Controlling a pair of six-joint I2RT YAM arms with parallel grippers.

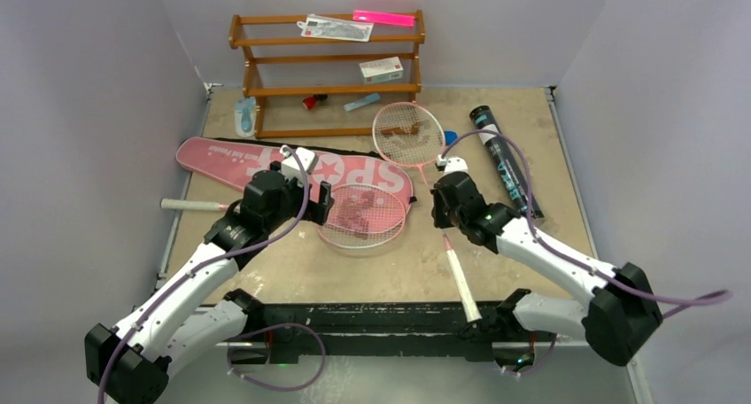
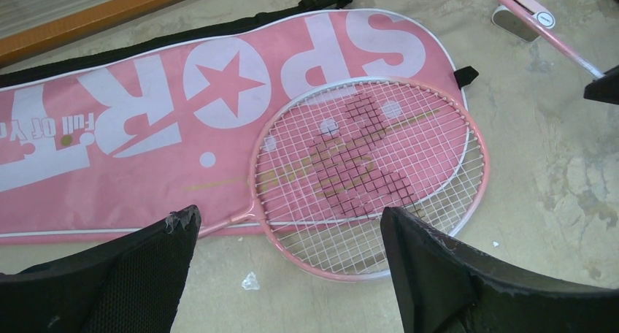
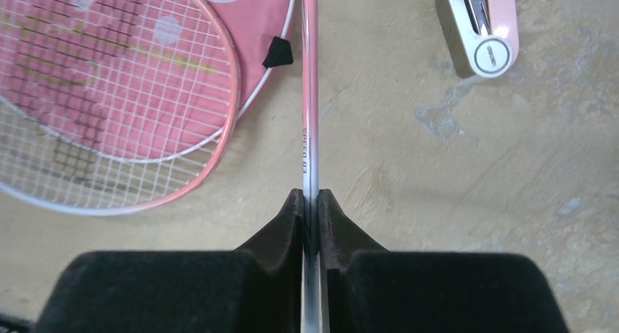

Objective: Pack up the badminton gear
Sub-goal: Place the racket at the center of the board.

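— Right jaws?
— Shut tight on shaft of one racket [image 3: 309, 92], between head and handle.
— Left jaws?
— Spread wide, holding nothing; other racket [image 2: 365, 172] just ahead, head partly over pink bag [image 2: 146, 128].

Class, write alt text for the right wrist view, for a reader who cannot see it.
The right gripper has its jaws shut on a pink racket shaft running straight up the picture. At left a second racket lies with its strung head partly over the pink bag; a white-and-pink object sits upper right on the tan table.
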